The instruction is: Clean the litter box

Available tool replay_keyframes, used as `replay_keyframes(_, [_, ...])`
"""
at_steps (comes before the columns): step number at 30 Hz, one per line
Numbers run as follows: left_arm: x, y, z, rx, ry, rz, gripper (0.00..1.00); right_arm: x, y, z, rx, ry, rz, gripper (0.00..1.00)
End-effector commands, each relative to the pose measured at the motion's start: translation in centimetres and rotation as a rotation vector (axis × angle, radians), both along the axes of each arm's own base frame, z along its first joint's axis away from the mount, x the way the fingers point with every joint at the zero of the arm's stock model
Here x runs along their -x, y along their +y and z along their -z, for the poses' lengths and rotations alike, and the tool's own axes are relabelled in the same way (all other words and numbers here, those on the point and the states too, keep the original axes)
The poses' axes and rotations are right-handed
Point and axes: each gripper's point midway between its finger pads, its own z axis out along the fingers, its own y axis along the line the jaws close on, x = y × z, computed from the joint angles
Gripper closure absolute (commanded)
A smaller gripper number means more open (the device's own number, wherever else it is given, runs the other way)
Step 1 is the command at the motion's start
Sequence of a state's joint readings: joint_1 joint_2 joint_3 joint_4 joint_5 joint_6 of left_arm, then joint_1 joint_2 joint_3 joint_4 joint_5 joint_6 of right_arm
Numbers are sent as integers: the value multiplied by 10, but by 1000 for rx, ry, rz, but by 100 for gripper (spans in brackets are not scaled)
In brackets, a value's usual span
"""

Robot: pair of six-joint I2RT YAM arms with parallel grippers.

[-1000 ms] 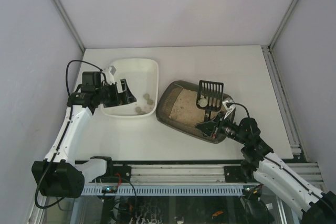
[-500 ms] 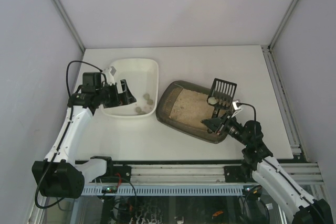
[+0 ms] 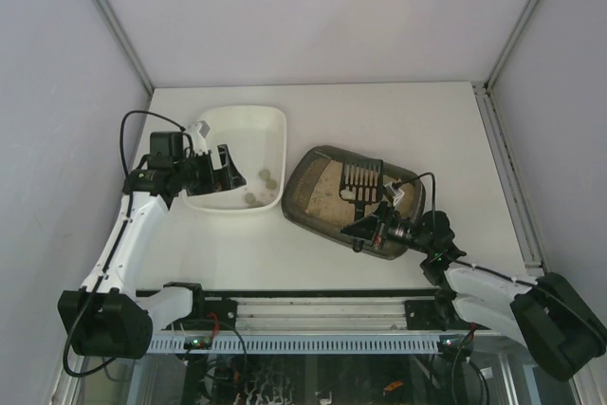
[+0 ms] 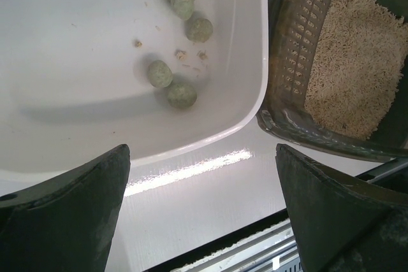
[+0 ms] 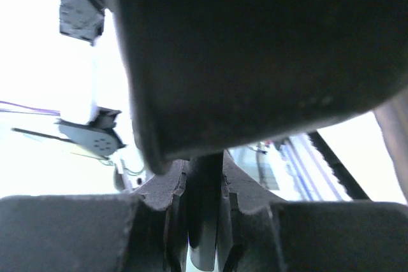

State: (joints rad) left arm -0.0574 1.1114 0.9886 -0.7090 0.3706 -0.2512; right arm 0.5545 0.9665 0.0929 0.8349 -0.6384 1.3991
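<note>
Your right end effector (image 3: 366,228) is pressed tight on the handle of the black slotted scoop (image 3: 360,179), whose head sits over the beige litter (image 3: 327,198) in the litter box (image 3: 294,192) — the box lies on the surface (image 3: 379,111) just right of the white tray (image 3: 275,125). Your left end effector (image 3: 226,166) stands spread wide over that tray's left side — four greenish lumps (image 4: 159,73) lie inside the tray.

Robot lab cell: white table (image 3: 379,106), plain panel walls (image 3: 313,16), aluminium rail (image 3: 322,312) in front.
</note>
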Motion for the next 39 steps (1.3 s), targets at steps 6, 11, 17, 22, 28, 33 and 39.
replay_keyframes(6, [1, 2, -3, -4, -50, 3, 0, -9, -13, -74, -275, -51, -23, 100])
replay_keyframes(11, [2, 0, -1, 4, -45, 9, 0, 5, 12, -90, -337, -39, -168, 100])
replay_keyframes(17, [4, 1, -4, 0, -56, 11, 0, 2, 17, -75, -272, -38, -167, 100])
replay_keyframes(22, [4, 1, 0, 1, -51, 12, 0, -7, 7, -53, -185, -32, -109, 100])
replay_keyframes(28, [3, 0, 1, 6, -45, 15, 0, 1, 14, -29, -23, -42, -125, 100])
replay_keyframes(33, [2, -1, 0, 8, -46, 13, 0, -3, 4, -13, 61, -29, -64, 100])
replay_keyframes(39, [3, -1, 1, 7, -45, 15, 0, -21, -31, -5, -24, 49, 77, 100])
